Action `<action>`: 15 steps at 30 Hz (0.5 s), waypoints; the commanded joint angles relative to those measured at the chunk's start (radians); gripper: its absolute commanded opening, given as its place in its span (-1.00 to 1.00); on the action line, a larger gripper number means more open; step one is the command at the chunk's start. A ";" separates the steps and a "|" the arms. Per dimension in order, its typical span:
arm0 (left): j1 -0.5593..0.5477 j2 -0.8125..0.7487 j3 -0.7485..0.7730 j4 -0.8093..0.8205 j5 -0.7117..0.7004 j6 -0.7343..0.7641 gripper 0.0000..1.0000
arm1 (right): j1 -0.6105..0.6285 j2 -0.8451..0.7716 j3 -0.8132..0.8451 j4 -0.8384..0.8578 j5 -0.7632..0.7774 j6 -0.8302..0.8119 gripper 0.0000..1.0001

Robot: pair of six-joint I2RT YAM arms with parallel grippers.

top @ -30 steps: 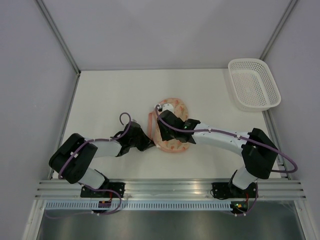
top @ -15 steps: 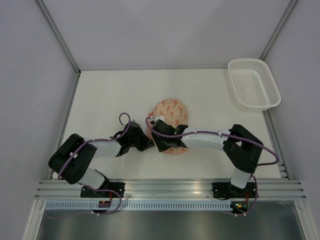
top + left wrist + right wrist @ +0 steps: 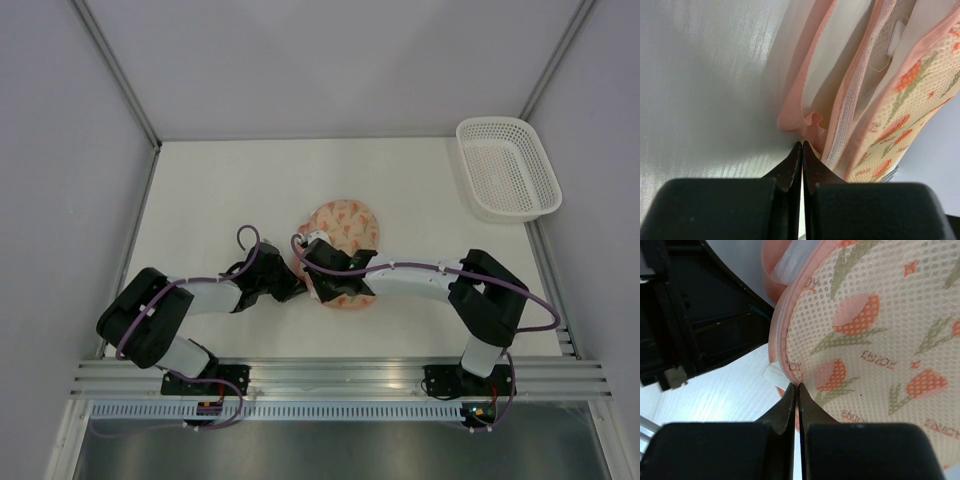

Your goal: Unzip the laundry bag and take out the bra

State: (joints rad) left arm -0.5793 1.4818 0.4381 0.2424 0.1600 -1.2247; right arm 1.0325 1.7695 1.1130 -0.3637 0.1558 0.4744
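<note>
Bright and even from overhead in the top view, with only faint, soft shadows under the left arm (image 3: 200, 296), the right arm (image 3: 420, 281) and beside the basket (image 3: 505, 170). Sharp throughout, frame posts leaning outward toward the corners. Dull sheen on the metal rail (image 3: 340, 372) at the bottom. From the left wrist, streaky glare across the table (image 3: 700, 75), left fingers (image 3: 788, 170) black and blurred up close, folds of the bag (image 3: 900, 85) shaded inside. From the right wrist, mesh and print crisp, right fingers (image 3: 787, 407) soft, upper left corner dark and underexposed.
</note>
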 commanded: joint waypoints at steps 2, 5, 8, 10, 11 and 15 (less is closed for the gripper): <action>0.004 -0.014 -0.006 0.017 -0.002 -0.010 -0.96 | 0.005 -0.116 0.004 -0.024 0.017 -0.010 -0.99; 0.004 -0.011 -0.007 0.020 0.001 -0.012 -0.96 | 0.001 -0.186 0.021 -0.063 0.051 -0.014 -0.99; 0.004 -0.003 -0.006 0.024 0.006 -0.012 -0.96 | -0.006 -0.226 0.041 -0.101 0.076 -0.022 -0.99; 0.004 0.003 -0.004 0.028 0.012 -0.015 -0.96 | -0.014 -0.235 0.048 -0.132 0.120 -0.017 -0.99; 0.004 0.003 -0.004 0.029 0.012 -0.015 -0.96 | -0.015 -0.234 0.050 -0.147 0.148 -0.011 -0.99; 0.006 -0.008 -0.012 0.025 0.012 -0.016 -0.96 | -0.038 -0.243 0.067 -0.265 0.376 0.132 -0.99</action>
State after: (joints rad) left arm -0.5789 1.4822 0.4381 0.2432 0.1619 -1.2247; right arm 1.0138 1.5467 1.1427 -0.5049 0.3328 0.5045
